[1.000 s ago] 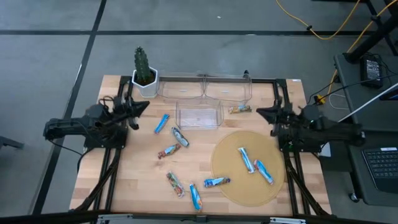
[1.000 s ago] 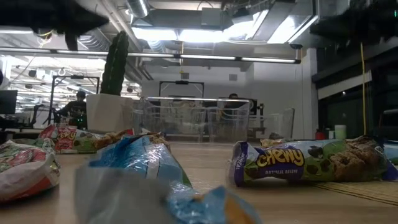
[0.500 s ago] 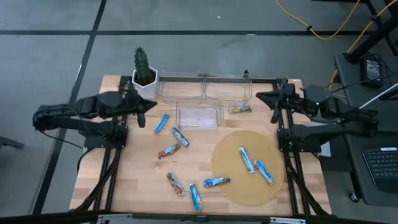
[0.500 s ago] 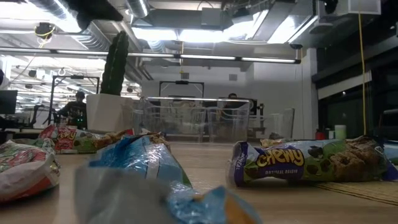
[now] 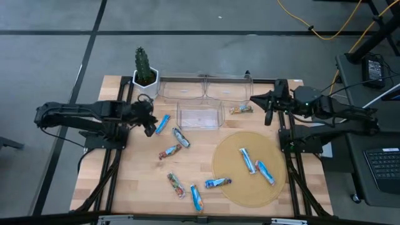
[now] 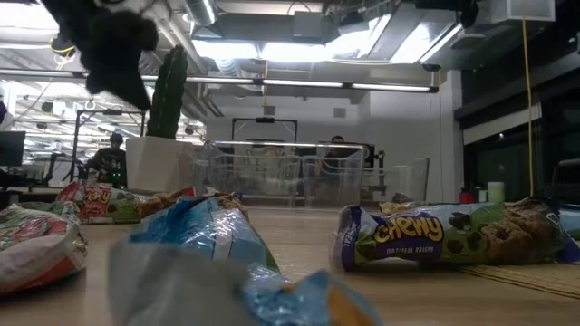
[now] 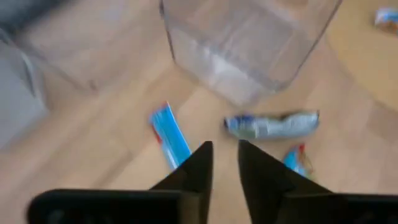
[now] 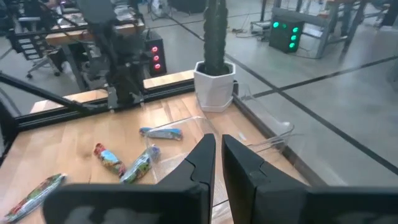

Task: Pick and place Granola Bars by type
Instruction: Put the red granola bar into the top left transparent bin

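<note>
High view: left gripper (image 5: 152,123) hovers near the bench's left edge, beside a blue granola bar (image 5: 163,124); fingers (image 7: 193,171) slightly parted, holding nothing. Bare wood lies around the silver bar (image 5: 180,137) and red bar (image 5: 169,152). Three bars sit on the round mat (image 5: 250,167). Right gripper (image 5: 253,100), fingers together, hangs beside the far-right clear bin (image 5: 229,88). Low view: near wrappers blurred.
</note>
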